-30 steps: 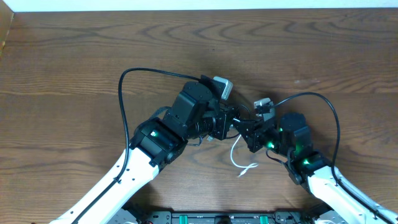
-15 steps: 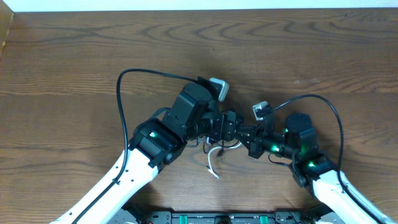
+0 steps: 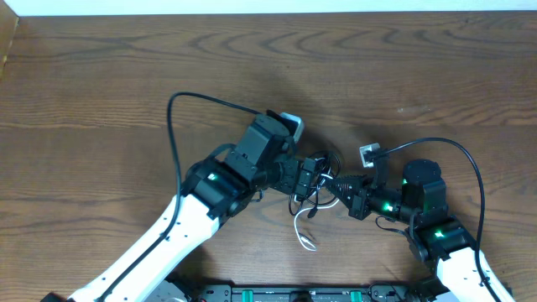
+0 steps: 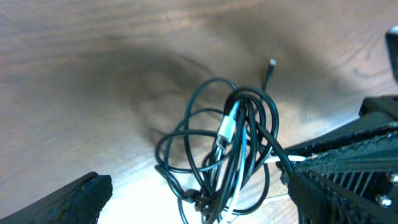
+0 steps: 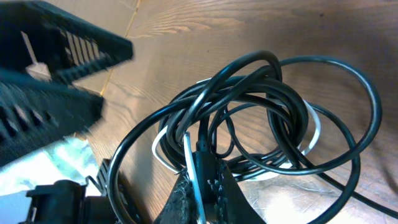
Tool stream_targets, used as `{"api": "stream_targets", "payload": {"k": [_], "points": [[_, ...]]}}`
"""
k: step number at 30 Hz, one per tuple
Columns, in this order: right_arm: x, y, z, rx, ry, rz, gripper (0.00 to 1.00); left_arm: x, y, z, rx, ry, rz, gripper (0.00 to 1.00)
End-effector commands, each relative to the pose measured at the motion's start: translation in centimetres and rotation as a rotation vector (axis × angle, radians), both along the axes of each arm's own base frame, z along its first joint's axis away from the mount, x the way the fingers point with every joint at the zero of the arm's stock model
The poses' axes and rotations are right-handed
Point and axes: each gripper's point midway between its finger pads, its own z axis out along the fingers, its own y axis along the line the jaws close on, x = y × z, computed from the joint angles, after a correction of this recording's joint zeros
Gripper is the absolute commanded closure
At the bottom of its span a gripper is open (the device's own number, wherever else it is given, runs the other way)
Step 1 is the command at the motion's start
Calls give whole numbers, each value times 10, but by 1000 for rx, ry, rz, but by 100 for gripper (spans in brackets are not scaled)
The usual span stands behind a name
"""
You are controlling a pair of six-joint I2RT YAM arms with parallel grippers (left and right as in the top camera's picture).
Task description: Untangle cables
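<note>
**Right claw pinching the tangle, left claw spread beside it**

Near the middle of the wooden surface (image 3: 126, 84), the two arms are meeting tip to tip, with the tangle of cables (image 3: 319, 179) sitting between them.

The right claw (image 5: 202, 186) is pressed together and pinching the tangle from the right. In its wrist view, a strand of the black cable (image 5: 273, 68) and a strand of the white cable (image 5: 189, 152) are both running down into its fingertips. Above the grip, the black cable is fanning out in several overlapping loops, and the white cable is curving behind them.

The left claw (image 4: 196, 183) is standing wide apart. Its two fingers (image 4: 81, 199) are showing at the lower corners of its wrist view, with the tangle lying in the gap between them, and neither finger is closing on a strand. From this side the black cable (image 4: 199, 124) is looping round itself many times, and the white cable (image 4: 227, 124) is threading through the middle of the bundle. A small plug (image 4: 272, 63) on a thin black end is poking out at the top. The bundle is casting a soft shadow on the wood, and it is not touching the surface.

In the overhead view, a loose end of the white cable (image 3: 300, 233) is trailing out of the tangle towards the near edge, hanging above the wood between the left claw (image 3: 310, 178) and the right claw (image 3: 342, 195).
</note>
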Motion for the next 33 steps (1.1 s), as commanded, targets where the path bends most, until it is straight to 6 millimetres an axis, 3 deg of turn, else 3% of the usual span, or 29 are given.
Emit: {"api": "stream_targets", "payload": {"k": [1, 6, 10, 14, 15, 31, 32, 33], "points": [[1, -1, 6, 48, 52, -28, 99, -12, -15, -20, -22, 99, -85, 2], [-2, -1, 4, 57, 84, -27, 99, -15, -22, -43, -8, 183, -109, 4], [-4, -1, 1, 59, 115, -35, 98, -14, -23, -54, 10, 208, -107, 36], [-4, -1, 2, 60, 116, -32, 98, -13, -24, -61, 17, 217, -107, 76], [-4, -1, 2, 60, 116, -34, 99, -12, -25, -62, 19, 220, -106, 90], [-1, -16, -10, 43, 183, -95, 98, 4, -22, -62, 45, 151, -66, 92], [-1, -16, -10, 43, 185, -95, 99, 4, -22, -62, 45, 152, -65, 92], [-1, -16, -11, 42, 185, -95, 98, 4, -22, -62, 46, 153, -66, 83]]}}
